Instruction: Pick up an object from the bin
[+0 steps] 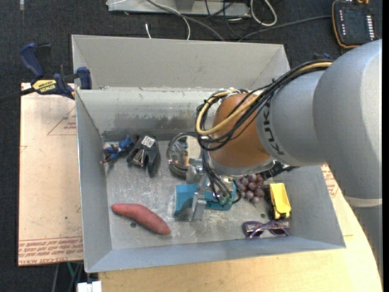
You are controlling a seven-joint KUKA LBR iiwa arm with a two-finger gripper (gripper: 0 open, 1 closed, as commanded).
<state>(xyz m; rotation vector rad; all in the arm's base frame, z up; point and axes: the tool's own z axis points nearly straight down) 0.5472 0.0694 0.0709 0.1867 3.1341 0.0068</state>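
My claw (197, 207) is down low in the grey bin (94, 187), near the middle of its floor and a little toward the near wall. It sits right at a teal-blue, boxy thing (182, 198), which lies directly under and just left of it. More teal shows on the right side of my claw, so the thing seems to spread out to both sides of it. I cannot tell whether my claw is wide or narrow, nor whether it has hold of the teal thing or only rests against it, because my wrist hides too much. My orange cover (237, 132) and the looped cables (209, 117) hang above it.

Just behind my claw, toward the far wall, lies a round shiny metal thing (178, 151). Left of that sit a black lumpy thing (144, 154) and a small blue one (118, 147), close together by the far left corner. A long reddish-pink thing shaped like a sweet potato (141, 218) lies on the floor to the left of the teal thing, apart from it. To my right are a bunch of dark purple grapes (252, 186), a yellow block-like toy (278, 201) just beside them, and purple sunglasses (266, 228) near the front wall
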